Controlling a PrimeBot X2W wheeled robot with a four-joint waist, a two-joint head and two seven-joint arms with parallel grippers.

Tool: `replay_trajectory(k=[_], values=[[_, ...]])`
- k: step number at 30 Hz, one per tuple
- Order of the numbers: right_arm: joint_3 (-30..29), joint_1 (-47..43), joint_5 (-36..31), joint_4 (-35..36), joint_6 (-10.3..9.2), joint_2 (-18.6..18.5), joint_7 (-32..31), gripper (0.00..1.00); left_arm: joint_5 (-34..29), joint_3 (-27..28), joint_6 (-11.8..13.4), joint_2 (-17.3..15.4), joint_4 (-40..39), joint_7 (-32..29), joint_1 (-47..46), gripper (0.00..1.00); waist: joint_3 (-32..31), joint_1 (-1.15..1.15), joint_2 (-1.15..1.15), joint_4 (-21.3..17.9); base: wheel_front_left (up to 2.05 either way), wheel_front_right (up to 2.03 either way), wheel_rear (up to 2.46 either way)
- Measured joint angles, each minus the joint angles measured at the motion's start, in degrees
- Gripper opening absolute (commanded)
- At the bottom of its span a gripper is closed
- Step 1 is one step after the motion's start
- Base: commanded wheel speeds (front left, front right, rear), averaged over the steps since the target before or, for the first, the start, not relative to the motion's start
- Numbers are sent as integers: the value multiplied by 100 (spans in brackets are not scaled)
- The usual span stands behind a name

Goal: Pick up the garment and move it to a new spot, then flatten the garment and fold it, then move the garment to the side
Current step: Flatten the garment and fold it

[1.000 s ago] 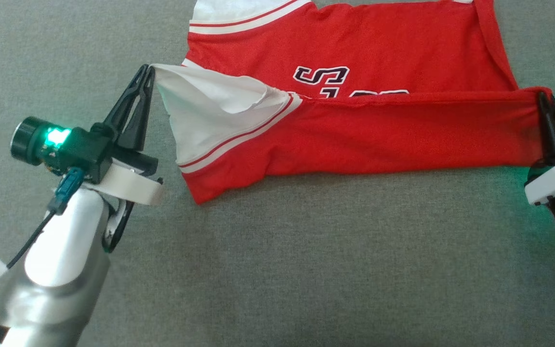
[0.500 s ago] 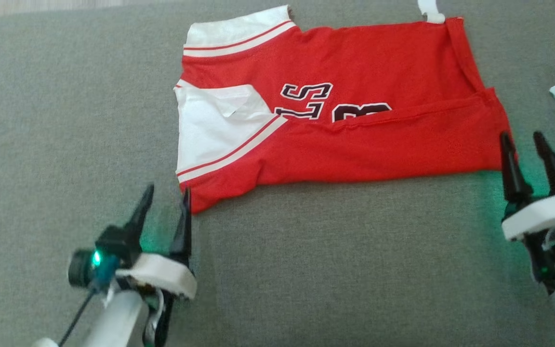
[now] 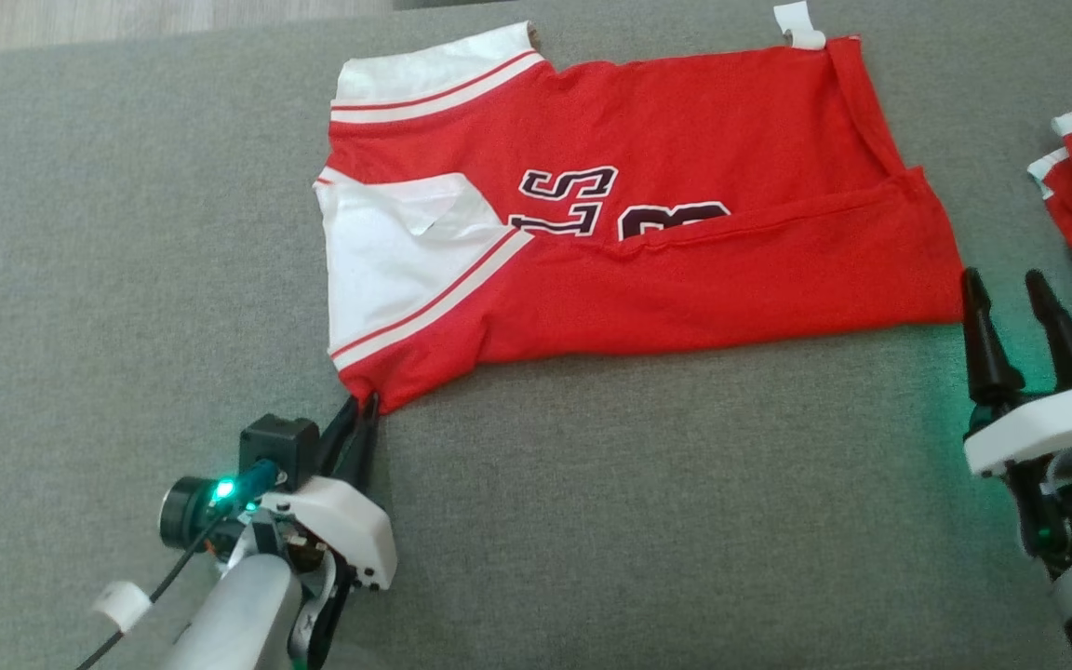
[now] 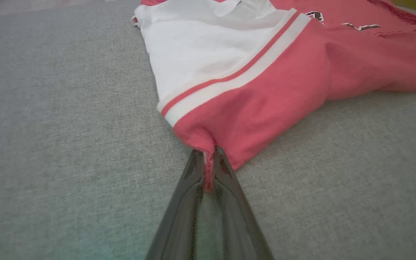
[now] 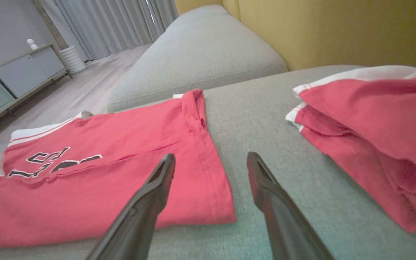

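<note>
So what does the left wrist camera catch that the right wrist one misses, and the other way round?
Left wrist view: the left claw pinched shut on a red corner of the jersey, just below the white sleeve.

Right wrist view: the right claw open at the jersey's other end, a folded garment beside it, a yellow backrest, curtains and a cabinet.

Both: the jersey with its black lettering, lying on the grey cushion.
</note>
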State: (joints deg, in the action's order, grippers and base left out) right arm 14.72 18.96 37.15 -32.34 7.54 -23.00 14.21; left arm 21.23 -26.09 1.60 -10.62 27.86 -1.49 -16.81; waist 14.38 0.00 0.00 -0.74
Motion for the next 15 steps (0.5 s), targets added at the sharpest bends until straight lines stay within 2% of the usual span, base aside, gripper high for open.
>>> replay_trajectory(k=[5,9,15], values=[[5,47,60,-517,0,167,-40,100,30,-3,-15,-134,-130,-11,77,0,-69,0,0,27,0,0,0],[-14,200,60,-948,0,193,-62,100,30,5,-10,-334,-221,-4,104,0,-89,0,0,114,0,0,0],[36,614,60,-1373,0,229,-207,100,-4,5,0,-433,-389,-29,107,0,-69,1,0,181,0,0,0]])
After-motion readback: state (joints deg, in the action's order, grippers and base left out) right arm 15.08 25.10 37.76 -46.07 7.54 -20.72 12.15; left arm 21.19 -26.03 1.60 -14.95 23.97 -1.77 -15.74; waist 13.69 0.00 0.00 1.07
